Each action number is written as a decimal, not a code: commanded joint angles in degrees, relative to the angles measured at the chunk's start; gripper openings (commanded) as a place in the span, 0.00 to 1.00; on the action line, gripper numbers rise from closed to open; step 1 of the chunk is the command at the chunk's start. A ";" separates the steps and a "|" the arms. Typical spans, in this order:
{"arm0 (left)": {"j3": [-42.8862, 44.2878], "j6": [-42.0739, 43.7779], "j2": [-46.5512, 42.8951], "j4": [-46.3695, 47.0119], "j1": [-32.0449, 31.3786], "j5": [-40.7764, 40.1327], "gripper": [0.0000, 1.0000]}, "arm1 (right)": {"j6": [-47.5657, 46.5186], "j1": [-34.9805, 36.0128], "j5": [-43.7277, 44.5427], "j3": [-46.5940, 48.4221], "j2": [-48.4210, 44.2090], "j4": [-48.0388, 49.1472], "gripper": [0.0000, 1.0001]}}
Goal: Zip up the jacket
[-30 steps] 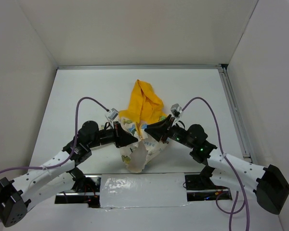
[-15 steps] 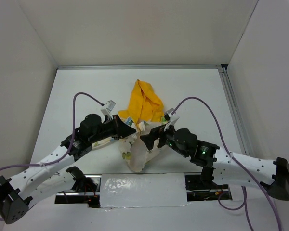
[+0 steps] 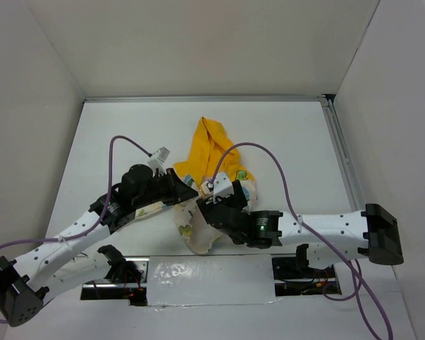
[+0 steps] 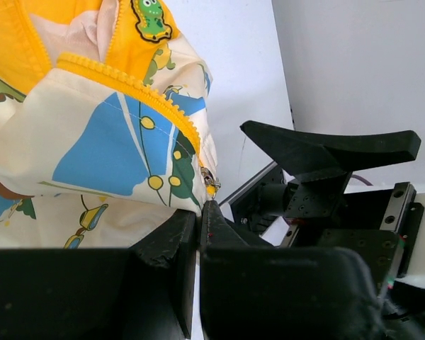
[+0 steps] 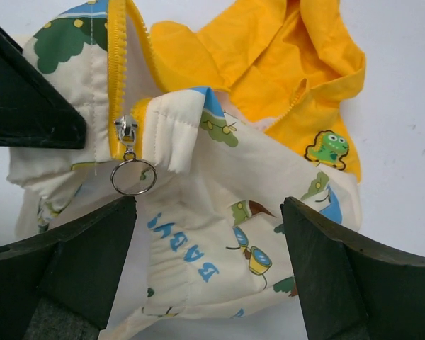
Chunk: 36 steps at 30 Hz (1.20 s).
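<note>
The jacket (image 3: 195, 230) lies bunched at the table's middle, its cream printed body near me and its yellow hood (image 3: 212, 150) behind. My left gripper (image 3: 190, 195) is shut on the jacket's (image 4: 92, 156) edge, just below the lower end of the yellow zipper (image 4: 138, 91); its tips (image 4: 200, 212) meet there. My right gripper (image 3: 211, 206) is open and hovers over the cream front (image 5: 219, 212), with fabric between its fingers (image 5: 340, 269) but not gripped. The zipper slider and its ring pull (image 5: 133, 176) hang by the right gripper's left finger.
White walls stand on the left, back and right of the table (image 3: 283, 134). A metal rail (image 3: 343, 166) runs along its right edge. Purple cables (image 3: 265, 152) arch over both arms. A taped plate (image 3: 209, 280) lies between the arm bases.
My right gripper has let go of the jacket, opened wide and moved down, turning as it went. The left gripper has stayed shut on the fabric, shifting slightly forward.
</note>
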 commanded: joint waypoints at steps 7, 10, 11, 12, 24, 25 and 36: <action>2.06 -0.90 0.23 0.94 -0.15 -0.53 0.00 | -4.92 0.75 4.66 6.01 4.70 3.97 0.80; 2.06 -0.64 0.76 1.03 -0.15 -0.53 0.00 | -5.80 0.67 2.99 6.88 5.40 5.12 0.76; 2.15 -0.55 0.94 1.12 -0.15 -0.61 0.00 | -5.97 0.75 3.07 6.97 5.58 5.38 0.71; 2.15 -0.46 1.11 0.94 -0.15 -0.53 0.00 | -6.06 0.75 3.16 7.32 6.10 5.30 0.68; 1.98 1.29 1.82 1.29 -0.15 -0.09 0.00 | -9.30 0.49 -2.89 5.13 3.56 5.91 0.00; 1.98 1.82 1.99 1.47 -0.15 0.35 0.00 | -10.01 0.40 -4.04 5.13 2.95 6.35 0.00; 1.28 11.21 2.44 1.81 -0.15 3.15 0.00 | -6.77 -4.32 -13.41 6.71 -2.05 0.55 0.31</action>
